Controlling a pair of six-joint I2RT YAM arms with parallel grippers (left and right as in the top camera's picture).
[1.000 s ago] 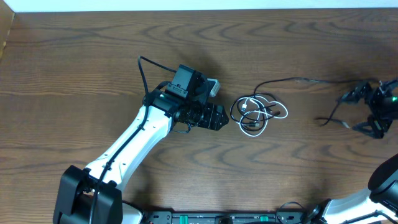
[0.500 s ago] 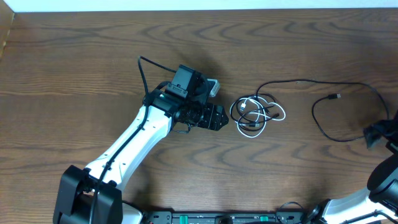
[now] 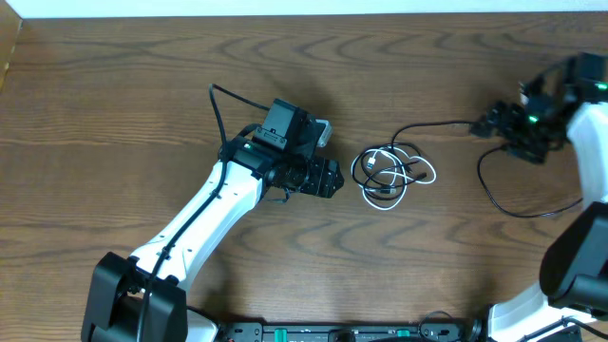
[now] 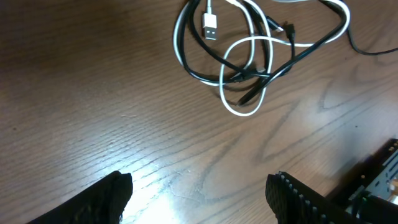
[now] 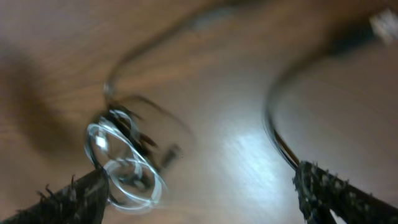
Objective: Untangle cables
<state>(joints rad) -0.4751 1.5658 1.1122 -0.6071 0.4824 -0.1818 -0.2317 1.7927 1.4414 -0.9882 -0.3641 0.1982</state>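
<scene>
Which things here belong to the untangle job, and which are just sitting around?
Job:
- white cable, looped in the tangle
- black cable, looped through it, with its tail running right
- left gripper and right gripper, both open

Not job:
- table
- thick black arm cable on the left arm
- equipment rail at the near edge

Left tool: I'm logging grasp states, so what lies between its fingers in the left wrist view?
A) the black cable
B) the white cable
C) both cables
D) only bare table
D: the left tool stands open, its fingers wide apart over bare table, with the white cable and black cable lying tangled beyond them.
</scene>
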